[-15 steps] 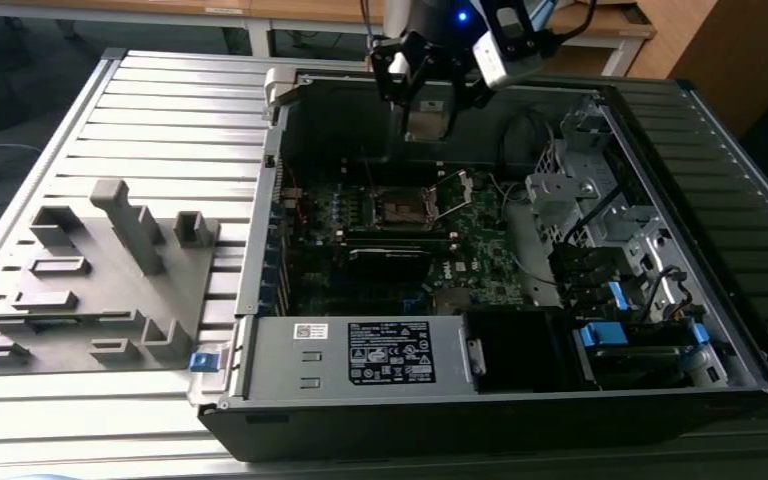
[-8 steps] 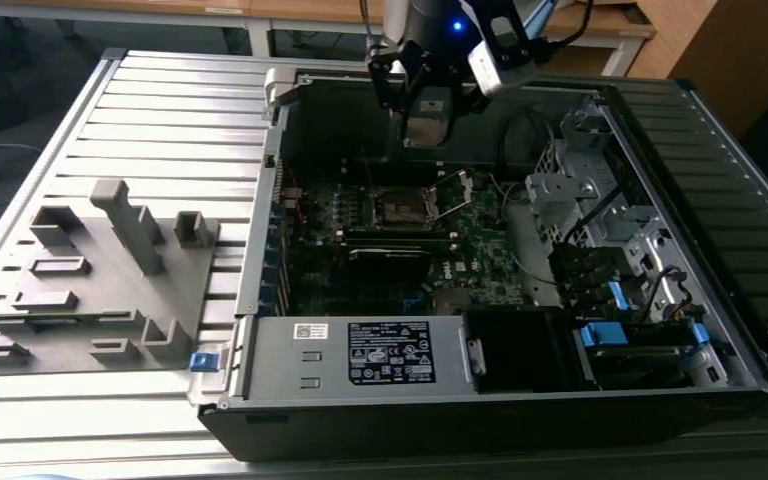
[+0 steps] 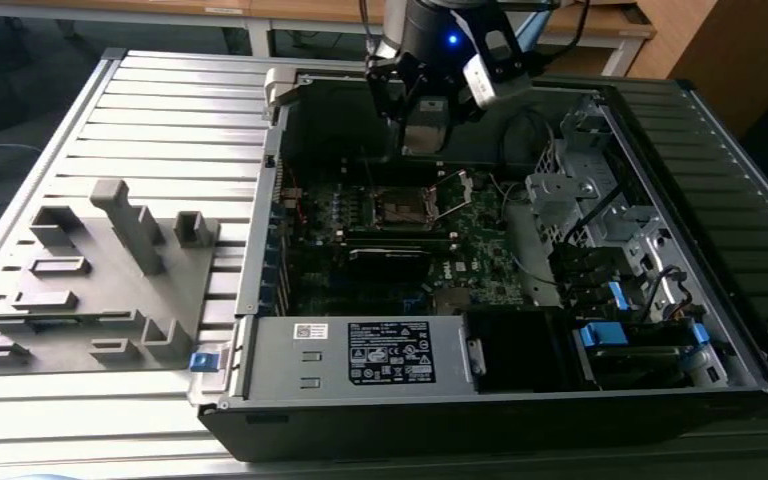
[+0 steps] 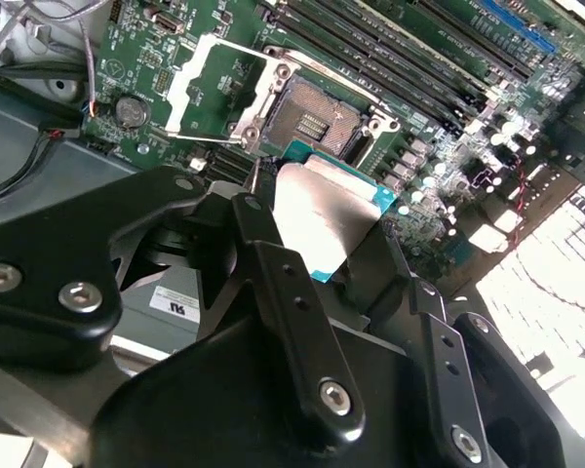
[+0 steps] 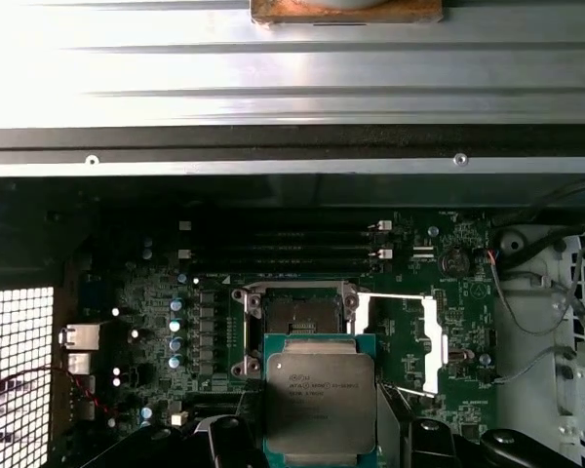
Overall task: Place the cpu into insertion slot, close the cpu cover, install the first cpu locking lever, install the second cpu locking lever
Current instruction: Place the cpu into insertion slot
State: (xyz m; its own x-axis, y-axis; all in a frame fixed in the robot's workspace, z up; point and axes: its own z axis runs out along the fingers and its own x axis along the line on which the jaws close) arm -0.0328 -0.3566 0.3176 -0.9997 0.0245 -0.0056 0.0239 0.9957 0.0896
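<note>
The cpu is being held flat, silver lid up, between the two black fingers of the gripper, whose jaws are being pressed narrowly against the chip's opposite edges. In the exterior view the gripper is hanging inside the open computer case, above the green motherboard. The insertion slot is lying bare, its contact field uncovered, and the cpu cover is standing swung open to one side of it. One relation is being judged decisive: in both wrist views the chip is being held just short of the slot, one edge overlapping the slot's nearer frame, its sides roughly parallel to the slot's sides. The chip is not yet being seated, and the cover is not yet being closed
</note>
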